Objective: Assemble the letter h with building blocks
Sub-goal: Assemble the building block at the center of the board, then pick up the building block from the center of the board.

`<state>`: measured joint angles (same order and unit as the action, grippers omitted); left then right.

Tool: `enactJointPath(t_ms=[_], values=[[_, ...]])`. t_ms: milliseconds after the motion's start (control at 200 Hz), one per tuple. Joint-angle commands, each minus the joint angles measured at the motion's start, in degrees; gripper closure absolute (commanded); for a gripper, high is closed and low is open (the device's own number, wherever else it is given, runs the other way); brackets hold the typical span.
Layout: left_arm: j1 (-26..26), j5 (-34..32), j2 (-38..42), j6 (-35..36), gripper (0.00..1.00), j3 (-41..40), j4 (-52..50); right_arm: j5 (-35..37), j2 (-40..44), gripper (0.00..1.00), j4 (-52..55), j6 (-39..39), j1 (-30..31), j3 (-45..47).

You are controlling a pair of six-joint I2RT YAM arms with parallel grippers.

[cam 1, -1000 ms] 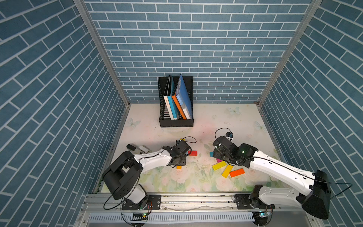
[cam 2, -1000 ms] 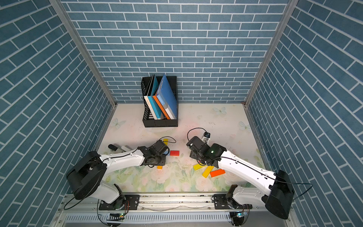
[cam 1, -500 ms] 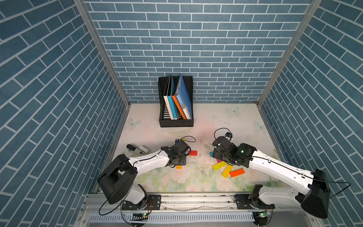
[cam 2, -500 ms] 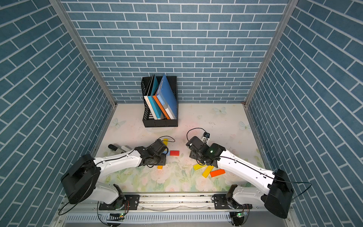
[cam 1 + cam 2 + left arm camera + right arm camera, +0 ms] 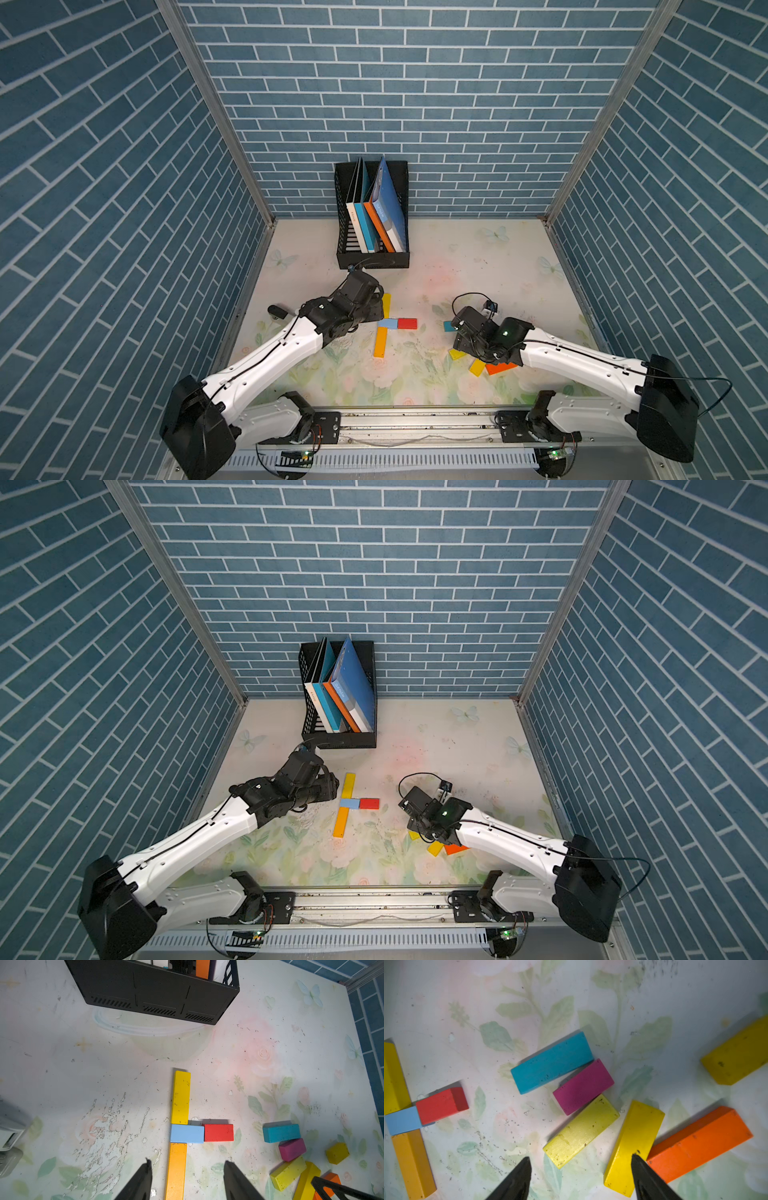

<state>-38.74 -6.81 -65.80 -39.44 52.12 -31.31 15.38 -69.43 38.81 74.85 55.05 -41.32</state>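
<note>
Left gripper [image 5: 187, 1161], apart and empty, is hovering over stem [image 5: 180, 1097]; right gripper [image 5: 580, 1157], wide, is hovering over spare blocks [image 5: 583, 1086] at 3 o'clock, likely choosing one

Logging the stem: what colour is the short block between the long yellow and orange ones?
The short block is light blue; clearest in the left wrist view.

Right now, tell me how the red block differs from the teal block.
Colour: the red block is red, the teal block blue-green.
Place: the red block sits end to end with the light blue block; the teal block lies loose against the magenta block.
Pose: the red block lines up squarely with its neighbour; the teal block lies askew.
Both lie flat on the table, and neither is held.
</note>
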Motion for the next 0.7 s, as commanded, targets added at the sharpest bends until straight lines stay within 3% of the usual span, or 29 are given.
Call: enactJointPath(t_ms=[0, 540, 695], values=[[2.4, 0.3, 2.8, 4.4, 0.38, -0.5, 0.3, -1.6, -2.1, 0.25, -4.8, 6.5, -0.2, 1.4], [7.8, 4.3, 3.0, 9.8, 0.38, -6.1, 5.6, -4.7, -13.2, 0.42, -8.6, 7.8, -1.9, 1.5], [8.4, 4.4, 2.2, 10.0, 0.39, -8.1, 6.9, -5.9, -13.0, 0.67, -8.6, 6.7, -1.9, 3.0]])
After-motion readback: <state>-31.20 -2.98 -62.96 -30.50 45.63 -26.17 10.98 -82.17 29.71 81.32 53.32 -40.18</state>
